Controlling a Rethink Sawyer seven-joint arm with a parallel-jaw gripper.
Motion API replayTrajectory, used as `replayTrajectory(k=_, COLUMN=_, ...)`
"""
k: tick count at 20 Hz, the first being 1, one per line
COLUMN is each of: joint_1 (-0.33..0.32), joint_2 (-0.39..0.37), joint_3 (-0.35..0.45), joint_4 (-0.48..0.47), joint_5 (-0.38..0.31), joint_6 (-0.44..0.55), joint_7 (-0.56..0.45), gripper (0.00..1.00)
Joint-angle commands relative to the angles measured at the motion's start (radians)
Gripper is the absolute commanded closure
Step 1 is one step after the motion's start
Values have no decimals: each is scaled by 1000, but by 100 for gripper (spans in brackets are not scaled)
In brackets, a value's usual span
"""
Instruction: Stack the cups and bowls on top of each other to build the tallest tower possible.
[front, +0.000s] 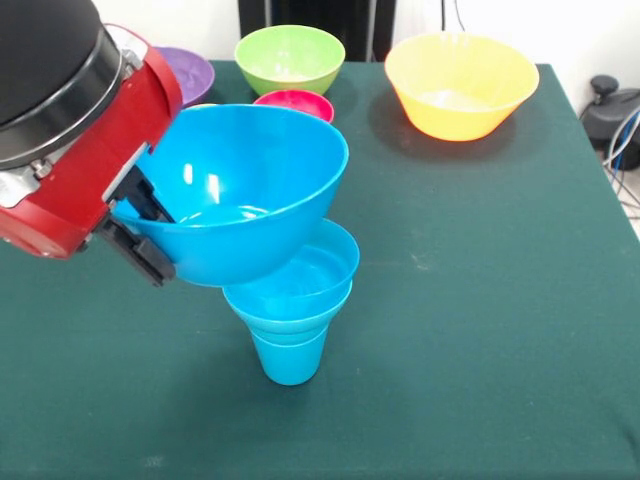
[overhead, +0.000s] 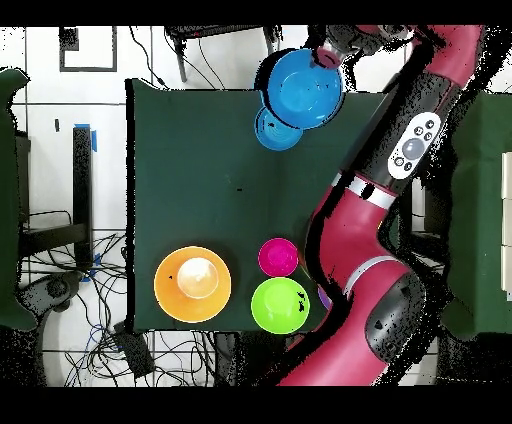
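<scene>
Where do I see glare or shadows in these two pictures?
Front view: bright glare streaks inside the big blue bowl at the gripper; the yellow-orange bowl casts a soft shadow on the table. Overhead view: its inside looks washed out pale.

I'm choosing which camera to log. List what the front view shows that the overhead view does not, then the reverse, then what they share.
Front only: the blue cup under a small blue bowl, the gripper clamped on the big blue bowl's rim with that bowl tilted, and more of the purple bowl.

Overhead only: the arm in full, and a washed-out pale patch inside the yellow-orange bowl.

Both: the big blue bowl overlapping the small blue bowl, plus the green bowl and red bowl.
</scene>
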Motion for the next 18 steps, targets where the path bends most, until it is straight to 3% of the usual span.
replayTrajectory(k=1, joint_1=9, joint_2=-18, joint_3=-259, joint_4=38, joint_5=93, joint_6=92, joint_7=345, gripper=100)
replayTrajectory(k=8, joint_1=-11, joint_2=-22, joint_3=-364, joint_4=103, joint_5=231, joint_6=61, joint_7=412, gripper=100)
replayTrajectory(k=18, joint_1=6, joint_2=-29, joint_3=-446, joint_4=81, joint_5=298, joint_6=32, joint_7=394, gripper=100)
